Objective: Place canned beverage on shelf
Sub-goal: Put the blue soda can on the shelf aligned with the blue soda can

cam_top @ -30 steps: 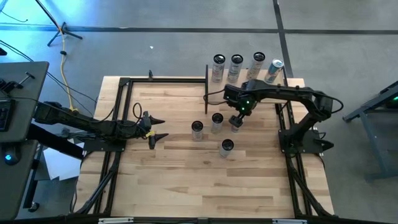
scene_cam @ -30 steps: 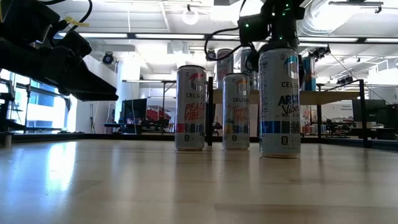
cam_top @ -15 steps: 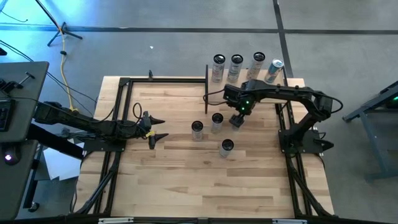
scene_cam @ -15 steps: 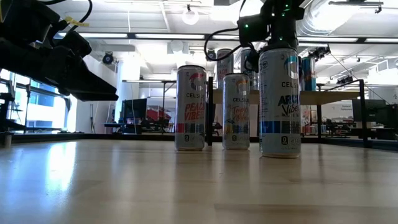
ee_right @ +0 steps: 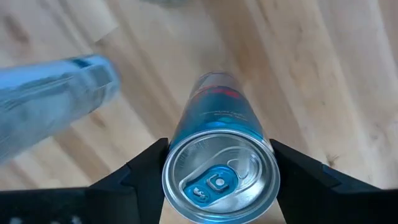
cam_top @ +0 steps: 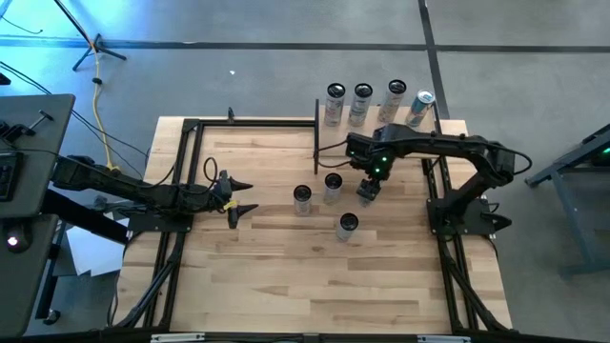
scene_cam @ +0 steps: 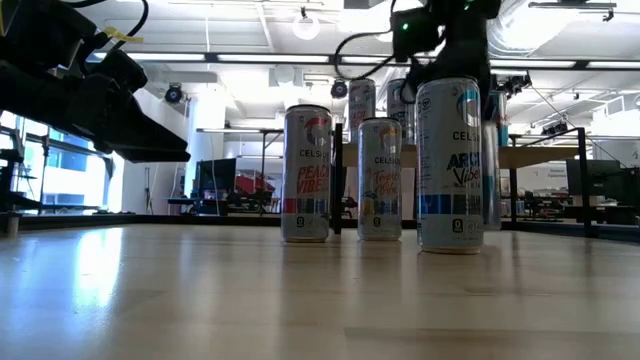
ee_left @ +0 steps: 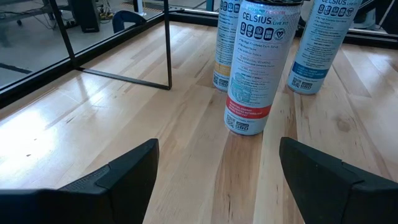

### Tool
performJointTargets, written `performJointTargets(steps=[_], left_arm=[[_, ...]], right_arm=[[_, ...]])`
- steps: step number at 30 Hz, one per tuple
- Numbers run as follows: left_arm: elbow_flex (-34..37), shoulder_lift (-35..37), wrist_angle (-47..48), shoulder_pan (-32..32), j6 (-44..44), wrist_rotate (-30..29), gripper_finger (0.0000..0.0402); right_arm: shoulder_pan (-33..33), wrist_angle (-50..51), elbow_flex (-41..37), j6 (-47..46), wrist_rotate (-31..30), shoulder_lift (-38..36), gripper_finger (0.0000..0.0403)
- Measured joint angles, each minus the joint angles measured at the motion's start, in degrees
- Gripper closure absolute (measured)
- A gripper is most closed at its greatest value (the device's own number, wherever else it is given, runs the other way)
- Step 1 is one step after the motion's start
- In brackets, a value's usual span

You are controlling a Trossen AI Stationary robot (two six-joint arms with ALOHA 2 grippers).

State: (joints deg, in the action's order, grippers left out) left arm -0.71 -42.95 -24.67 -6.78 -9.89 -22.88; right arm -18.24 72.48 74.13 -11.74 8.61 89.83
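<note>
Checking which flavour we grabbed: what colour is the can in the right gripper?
Blue, with a silver top; the can shows best in the right wrist view.

Large wooden tabletop framed by black metal rails, yellow cable on grey floor beyond the tabletop's left corner, tripod legs farther off, ceiling lights seen above.
</note>
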Motion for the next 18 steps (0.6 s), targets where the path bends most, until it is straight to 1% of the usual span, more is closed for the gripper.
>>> performJointTargets(steps=[4, 7, 9, 12, 14, 18], left_arm=[[0.0, 0.0, 0.0, 0.0, 0.0, 0.0, 0.0096], [0.0, 0.0, 0.0, 0.0, 0.0, 0.0, 0.0096], [0.0, 0.0, 0.0, 0.0, 0.0, 0.0, 0.0096], [0.0, 0.0, 0.0, 0.0, 0.0, 0.0, 0.0096], [0.0, 0.0, 0.0, 0.0, 0.0, 0.0, 0.0096], [0.0, 0.0, 0.0, 0.0, 0.0, 0.0, 0.0096]], right_arm=[[0.0, 2.0, 0.0, 0.3, 1.1, -4.3, 0.0178], [0.0, 7.1, 1.7, 1.4, 0.3, -7.2, 0.0178], [0.0, 11.4, 4.7, 1.6, -1.7, -8.4, 0.0178], [0.2, 17.5, 11.2, 1.8, -5.2, -8.6, 0.0178], [0.3, 17.8, 15.5, 3.9, -7.1, -8.7, 0.0178], [-0.2, 17.6, 22.3, 10.1, -7.1, -8.7, 0.0178]])
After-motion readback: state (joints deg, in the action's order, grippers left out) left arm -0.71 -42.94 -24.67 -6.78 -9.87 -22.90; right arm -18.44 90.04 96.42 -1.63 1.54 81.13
